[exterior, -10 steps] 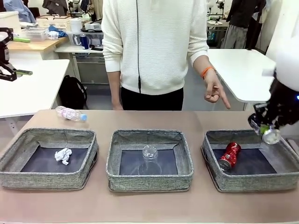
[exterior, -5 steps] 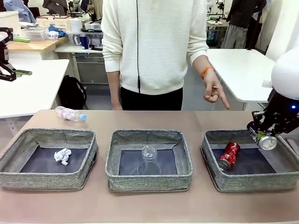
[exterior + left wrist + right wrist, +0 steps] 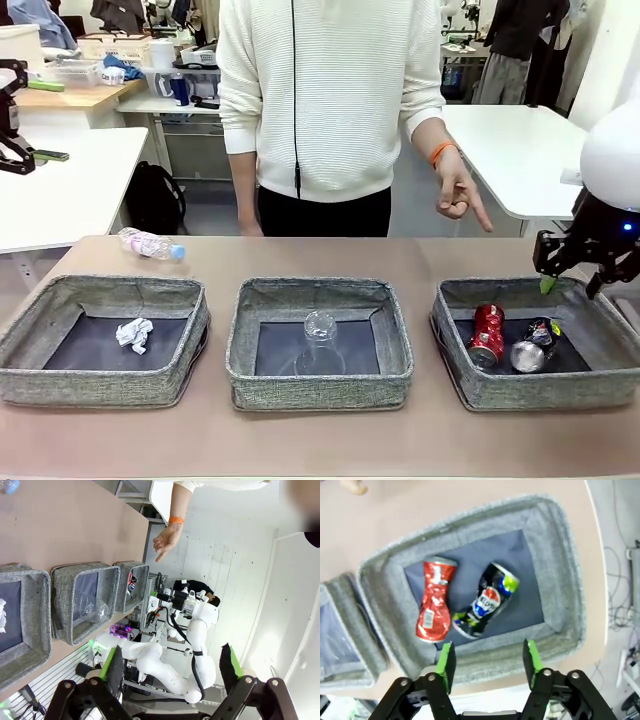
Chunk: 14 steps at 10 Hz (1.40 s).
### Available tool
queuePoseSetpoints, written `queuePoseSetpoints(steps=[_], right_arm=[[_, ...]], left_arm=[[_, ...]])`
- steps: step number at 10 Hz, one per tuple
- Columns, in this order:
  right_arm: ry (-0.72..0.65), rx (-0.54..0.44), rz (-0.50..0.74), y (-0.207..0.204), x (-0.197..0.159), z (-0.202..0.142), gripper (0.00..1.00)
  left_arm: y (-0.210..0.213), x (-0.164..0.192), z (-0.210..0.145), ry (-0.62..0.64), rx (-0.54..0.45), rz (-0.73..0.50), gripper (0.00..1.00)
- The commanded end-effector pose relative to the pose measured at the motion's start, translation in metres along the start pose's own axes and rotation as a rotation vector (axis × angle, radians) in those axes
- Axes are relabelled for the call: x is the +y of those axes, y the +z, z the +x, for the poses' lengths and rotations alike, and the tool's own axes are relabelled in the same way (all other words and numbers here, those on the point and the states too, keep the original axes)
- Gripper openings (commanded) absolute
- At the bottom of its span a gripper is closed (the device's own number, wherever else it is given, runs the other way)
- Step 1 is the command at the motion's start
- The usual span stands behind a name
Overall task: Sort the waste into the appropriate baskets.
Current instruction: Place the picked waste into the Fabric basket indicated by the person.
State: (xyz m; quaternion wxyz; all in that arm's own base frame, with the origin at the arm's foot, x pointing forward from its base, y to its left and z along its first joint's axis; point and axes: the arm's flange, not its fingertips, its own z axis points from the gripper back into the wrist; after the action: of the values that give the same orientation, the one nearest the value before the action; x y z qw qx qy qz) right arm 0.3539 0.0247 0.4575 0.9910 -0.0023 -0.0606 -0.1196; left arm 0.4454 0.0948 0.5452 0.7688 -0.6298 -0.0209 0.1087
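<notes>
- So the right hand [image 3: 578,283] hovers over the near part of the right basket [image 3: 455,380], fingers spread apart with nothing between them. The right wrist view shows the green pads [image 3: 446,661] well clear of everything below.
- The dark blue can [image 3: 532,345] lies on its side on the dark bottom of that basket, right beside the red can [image 3: 487,334]; from the wrist view their near ends look like they touch. Looks to me like the drop-off step for this can is basically done.
- The left hand [image 3: 170,667] is wide open too, holding nothing, parked up away from the worktop [image 3: 320,440].
- Crumpled white paper ball [image 3: 135,333] sits in the left basket [image 3: 100,385], and the clear plastic cup [image 3: 320,338] is upside down in the middle basket [image 3: 320,388].
- What's left: the clear bottle with pink label and blue cap [image 3: 150,243], lying on its side on the worktop just beyond the far edge of the left basket.
- The person stands at the far side, one hand [image 3: 457,195] hanging with a finger pointing down, well above the worktop.
- My guess for the next move: the bottle is on the left, so the left arm seems the natural pick. It'd need to come down with the fingers straddling the bottle across its narrow body, then carry it over to the cup's basket, since both are plastic.
- Heads up: a round bottle on its side might roll if nudged.
</notes>
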Motion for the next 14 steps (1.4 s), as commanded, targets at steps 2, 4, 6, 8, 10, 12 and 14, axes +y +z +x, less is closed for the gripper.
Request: queuePoseSetpoints(steps=[2, 4, 6, 8, 10, 12, 14], right_arm=[[-0.025, -0.024, 0.026, 0.002, 0.005, 0.002, 1.00], [-0.030, -0.022, 0.093, 0.007, 0.008, 0.003, 1.00], [0.064, -0.011, 0.317, 0.044, 0.022, -0.007, 1.00], [0.139, 0.108, 0.809, 0.097, 0.028, -0.014, 1.00], [0.047, 0.223, 1.258, 0.117, 0.021, -0.004, 1.00], [-0.068, 0.257, 1.499, 0.109, 0.011, 0.009, 1.00], [-0.134, 0.284, 1.576, 0.088, -0.014, 0.019, 1.00]], left_arm=[[0.001, -0.002, -0.002, -0.006, 0.004, -0.014, 1.00], [0.001, -0.002, -0.002, -0.006, 0.004, -0.014, 1.00], [0.001, -0.002, -0.002, -0.006, 0.004, -0.014, 1.00], [0.001, -0.002, -0.002, -0.006, 0.004, -0.014, 1.00], [0.001, -0.002, -0.002, -0.006, 0.004, -0.014, 1.00], [0.001, -0.002, -0.002, -0.006, 0.004, -0.014, 1.00], [0.001, -0.002, -0.002, -0.006, 0.004, -0.014, 1.00]])
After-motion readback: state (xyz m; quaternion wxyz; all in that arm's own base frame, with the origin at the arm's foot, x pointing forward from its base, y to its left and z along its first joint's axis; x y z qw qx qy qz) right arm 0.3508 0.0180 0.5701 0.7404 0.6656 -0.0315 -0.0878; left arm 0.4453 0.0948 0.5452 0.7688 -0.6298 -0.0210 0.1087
